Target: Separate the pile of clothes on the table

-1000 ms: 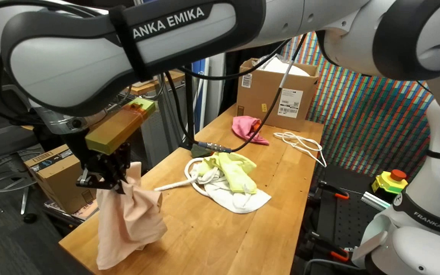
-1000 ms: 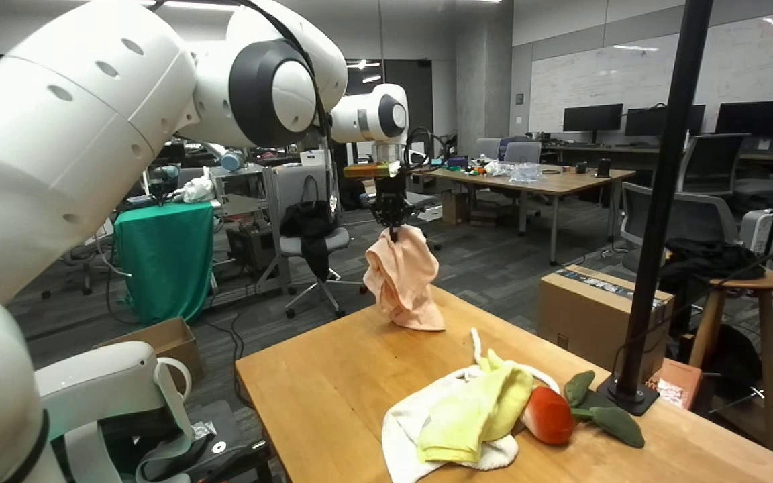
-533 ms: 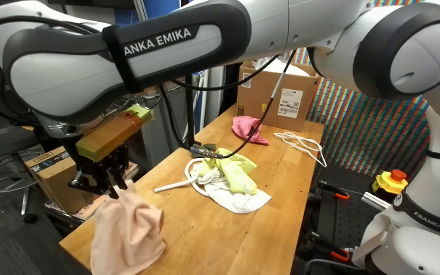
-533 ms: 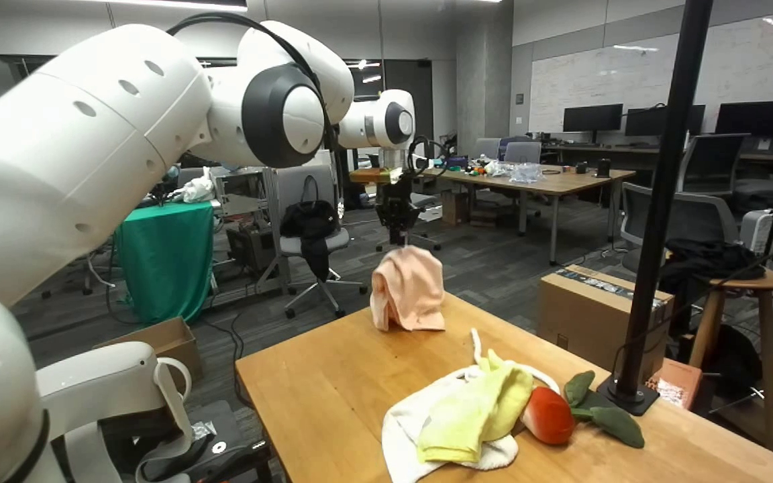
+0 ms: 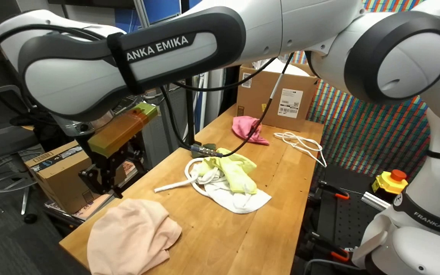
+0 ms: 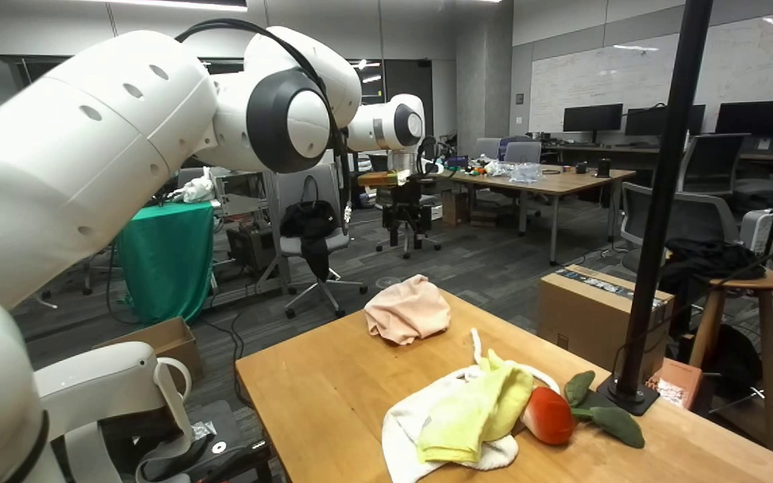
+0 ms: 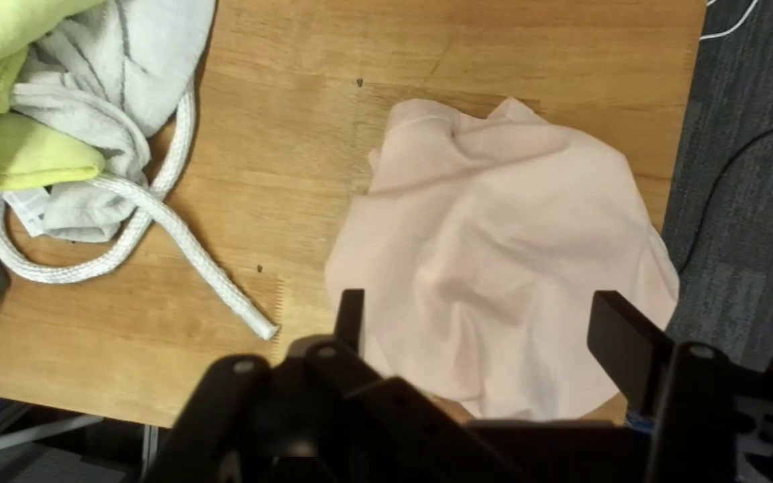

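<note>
Near the middle of the wrist view, on the pale-brown wooden table (image 7: 279,134), lay a peach-pink crumpled cloth (image 7: 494,255), framed by the black two-finger gripper (image 7: 479,308); pincer spread wide, no fabric pinched. Cloth ran past the table edge on the R of that view, so prob. a bit of overhang. Upper L: a lime-yellow folded cloth (image 7: 4,33) on top of a grey-white towel-like cloth (image 7: 151,54), w/ a thick white braided rope (image 7: 205,261) looped beside & partly under them, its free end nr the peach cloth but apart from it.

In an exterior view a pink crumpled cloth (image 5: 245,128) lay by itself up the table, nr a tall brown cardboard box (image 5: 252,99); gripper hung nr the peach cloth, above it, fingers apart.

In an exterior view a red-orange plush-looking bulb (image 6: 547,416) w/ dark-green leaves (image 6: 618,427) sat against the yellow cloth; a gap showed btwn fingertips & peach cloth, i.e. no contact.

Step in hand, by my read: placing the peach cloth at the table's corner, prob. done, nothing left to let go. Peach & pink looked sorted; yellow + white prob. the pair to part. Next move, I'd say, called for more height, a swing over to that stack, then a shallow pinch on the top yellow layer only, w/ care not to snag the white cloth or rope.
</note>
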You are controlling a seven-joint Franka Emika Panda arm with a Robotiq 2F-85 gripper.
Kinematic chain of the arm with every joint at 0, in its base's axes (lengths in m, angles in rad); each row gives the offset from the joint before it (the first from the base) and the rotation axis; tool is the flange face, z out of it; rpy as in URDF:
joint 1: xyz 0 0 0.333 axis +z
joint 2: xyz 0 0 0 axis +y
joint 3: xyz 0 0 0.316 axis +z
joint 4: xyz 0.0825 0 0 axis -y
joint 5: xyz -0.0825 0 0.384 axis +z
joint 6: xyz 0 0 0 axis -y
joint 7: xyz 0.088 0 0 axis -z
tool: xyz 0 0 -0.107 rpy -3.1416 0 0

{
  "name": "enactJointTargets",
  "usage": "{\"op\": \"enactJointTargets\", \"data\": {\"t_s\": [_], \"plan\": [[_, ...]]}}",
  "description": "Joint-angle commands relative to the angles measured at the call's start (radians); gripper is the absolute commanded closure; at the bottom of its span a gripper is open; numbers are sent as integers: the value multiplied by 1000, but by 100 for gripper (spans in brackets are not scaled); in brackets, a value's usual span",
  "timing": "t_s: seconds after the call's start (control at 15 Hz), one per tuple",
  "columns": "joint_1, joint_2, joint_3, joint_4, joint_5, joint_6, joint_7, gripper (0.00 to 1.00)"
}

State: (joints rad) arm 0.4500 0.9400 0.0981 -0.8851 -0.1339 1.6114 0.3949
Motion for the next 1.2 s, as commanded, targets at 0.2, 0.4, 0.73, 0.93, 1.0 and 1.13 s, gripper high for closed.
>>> {"op": "enactJointTargets", "data": {"t_s": [0.2, 0.4, 0.73, 0.93, 1.0, 1.13], "plan": [[-99, -95, -13, -114, 7, -49, -50, 0], [-163, -161, -16, -232, 8, -2, -79, 0], [-296, -258, -27, -459, 23, 118, -133, 0], [-360, -285, -56, -573, 56, 198, -206, 0], [-386, -293, -59, -609, 72, 220, -232, 0], [-421, -293, -66, -664, 88, 266, -278, 0]]}}
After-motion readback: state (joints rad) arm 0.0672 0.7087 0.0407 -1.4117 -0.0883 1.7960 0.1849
